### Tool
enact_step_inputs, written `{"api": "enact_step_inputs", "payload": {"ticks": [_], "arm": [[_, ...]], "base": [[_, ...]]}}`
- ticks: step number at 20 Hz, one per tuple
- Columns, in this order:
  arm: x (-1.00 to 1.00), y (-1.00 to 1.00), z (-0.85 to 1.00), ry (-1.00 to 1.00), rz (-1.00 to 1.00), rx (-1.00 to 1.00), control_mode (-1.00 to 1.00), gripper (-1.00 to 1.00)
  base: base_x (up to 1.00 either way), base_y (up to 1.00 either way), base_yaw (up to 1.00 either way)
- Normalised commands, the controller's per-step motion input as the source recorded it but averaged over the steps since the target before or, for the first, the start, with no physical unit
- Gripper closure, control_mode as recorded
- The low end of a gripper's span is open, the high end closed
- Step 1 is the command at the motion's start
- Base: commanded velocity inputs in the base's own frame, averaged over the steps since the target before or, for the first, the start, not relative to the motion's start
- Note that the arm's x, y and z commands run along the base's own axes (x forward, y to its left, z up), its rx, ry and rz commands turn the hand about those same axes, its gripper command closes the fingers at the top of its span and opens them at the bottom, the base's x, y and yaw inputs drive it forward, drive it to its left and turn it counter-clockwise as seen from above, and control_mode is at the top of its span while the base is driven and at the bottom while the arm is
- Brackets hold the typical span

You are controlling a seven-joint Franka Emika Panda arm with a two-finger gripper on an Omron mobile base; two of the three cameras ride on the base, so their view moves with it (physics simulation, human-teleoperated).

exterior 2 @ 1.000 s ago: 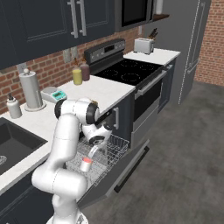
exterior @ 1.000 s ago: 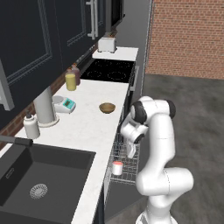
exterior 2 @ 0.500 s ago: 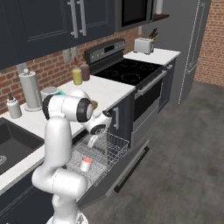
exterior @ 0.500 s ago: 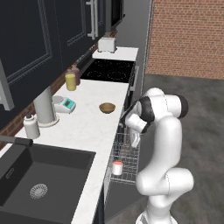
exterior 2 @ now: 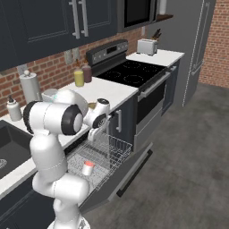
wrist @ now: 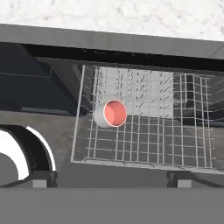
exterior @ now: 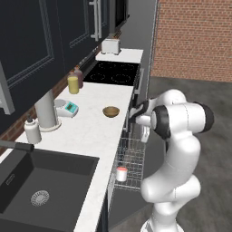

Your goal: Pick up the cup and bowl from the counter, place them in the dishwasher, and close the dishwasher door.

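Since a second ago my arm has swung up out of the dishwasher, its elbow lifting high and the hand rising from just over the rack to hang at desk-edge height. The cup stays where it sat, upright in the rack near its front edge; in the hand view it sits at about ten o'clock of the wire grid, red-orange top facing up. The bowl has not budged either: it rests on the white desk, at about nine o'clock from the hand in the left base view, near the edge above the open dishwasher door. My hand is spread wide and carries nothing. I judge the bowl next in line. It looks light, stiff and wooden, so unlikely to crack, but shallow and smooth: a pinch across its whole width may slip, and I would sooner straddle the rim, one finger inside and one outside. The rack's free space lies beyond the cup, toward three o'clock in the hand view.
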Motion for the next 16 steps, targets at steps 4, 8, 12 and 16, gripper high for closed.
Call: {"api": "enact_step_inputs", "payload": {"ticks": [4,8,12,16], "arm": [[-0.18,-0.31,1.00,-0.07,-0.18,0.00,-1.00,-1.00],[-0.16,-0.23,1.00,-0.04,-0.25,0.00,-1.00,-1.00],[-0.01,-0.02,1.00,0.00,-0.40,0.00,-1.00,-1.00],[0.00,0.00,1.00,0.00,-0.59,0.00,-1.00,-1.00]], "base": [[0.00,0.00,0.00],[0.00,0.00,0.00],[0.00,0.00,0.00],[0.00,0.00,0.00]]}}
